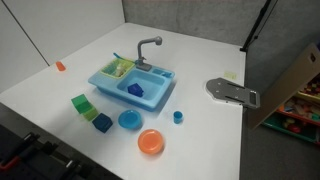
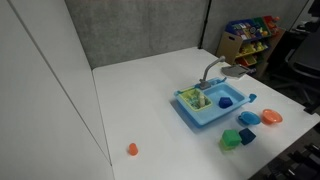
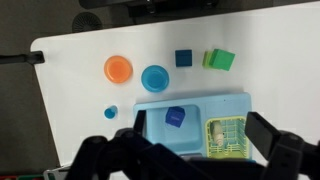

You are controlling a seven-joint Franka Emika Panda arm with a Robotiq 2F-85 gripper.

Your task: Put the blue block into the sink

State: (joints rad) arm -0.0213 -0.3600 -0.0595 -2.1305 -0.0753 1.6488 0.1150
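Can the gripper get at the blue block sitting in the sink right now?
Probably yes: the blue block lies alone in the open basin of the sink, nothing covers it, and the fingers of the gripper stand wide open.

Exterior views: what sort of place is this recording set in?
Probably a lab or office workspace, not a real kitchen: a toy sink on a plain white table, grey partition walls, and a shelf of colourful items.

White table (image 1: 200, 60) bears the sink (image 1: 120, 100) — plus bowl (image 1: 129, 120), orange dish (image 1: 151, 142), cubes (image 1: 82, 103).
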